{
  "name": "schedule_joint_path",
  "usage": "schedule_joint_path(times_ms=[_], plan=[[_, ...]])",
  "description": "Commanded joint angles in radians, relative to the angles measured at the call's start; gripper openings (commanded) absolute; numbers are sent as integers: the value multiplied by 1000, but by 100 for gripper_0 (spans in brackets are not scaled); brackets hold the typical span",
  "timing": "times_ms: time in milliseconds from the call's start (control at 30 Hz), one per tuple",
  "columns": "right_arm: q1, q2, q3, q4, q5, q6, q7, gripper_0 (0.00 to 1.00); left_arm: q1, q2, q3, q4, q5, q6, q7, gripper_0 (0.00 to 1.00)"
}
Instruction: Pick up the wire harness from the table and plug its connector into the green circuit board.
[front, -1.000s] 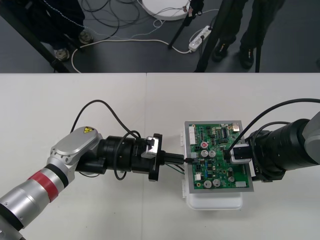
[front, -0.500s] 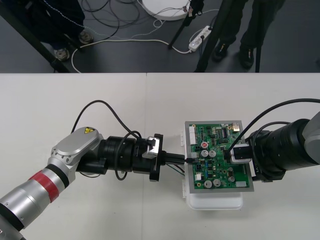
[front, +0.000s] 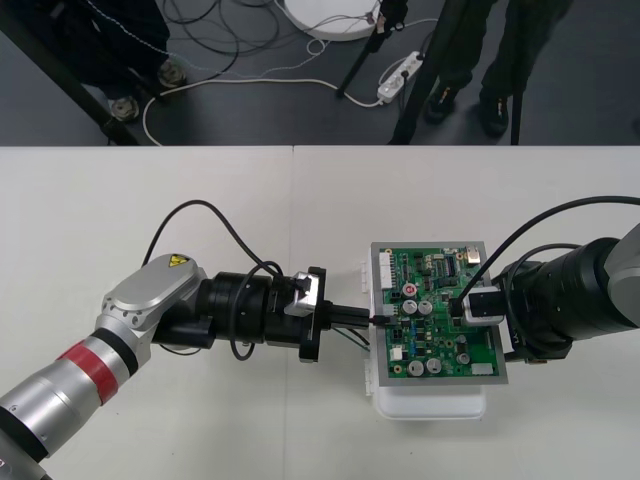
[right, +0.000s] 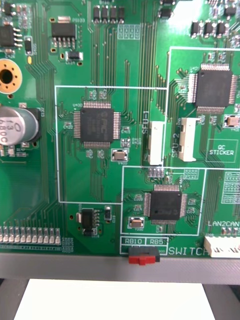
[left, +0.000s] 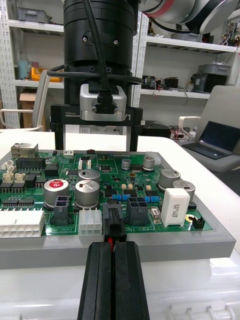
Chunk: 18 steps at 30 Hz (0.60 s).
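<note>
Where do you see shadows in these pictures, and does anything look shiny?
Front view: a soft shadow lies on the table beside the left arm, whose silver link gleams. Left wrist view: the capacitor tops shine beyond the left end effector, shut on the plug. Right wrist view: the green circuit board has a bright patch of glare near the top right.

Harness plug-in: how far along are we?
Done: the harness is off the table, with the left gripper shut on its wires just behind the plug. In hand: the plug sits at a connector on the green circuit board's edge; I cannot tell whether it is fully seated. The right gripper stands open over the board's opposite side. Left: confirm seating, then release.
</note>
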Motion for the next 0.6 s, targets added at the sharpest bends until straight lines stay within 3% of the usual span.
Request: schedule_joint_path(times_ms=[33, 67, 100, 133, 233, 600], plan=[[-22, -2, -11, 1, 1, 7, 39, 100, -34, 28, -24, -25, 41, 45, -61, 33], [-20, -5, -14, 1, 1, 7, 42, 100, -34, 33, -24, -25, 47, 45, -63, 57], [-19, -9, -18, 1, -3, 9, 43, 100, -36, 38, -24, -25, 50, 45, -64, 75], [-16, -12, -19, 1, -3, 9, 45, 100, -34, 41, -24, -25, 52, 45, -66, 78], [-5, -28, -41, 1, -20, 9, 53, 100, -34, 54, -24, -25, 56, 45, -74, 100], [104, -83, -220, -5, -184, 7, 109, 100, -28, 119, -24, -25, 96, 25, -87, 100]])
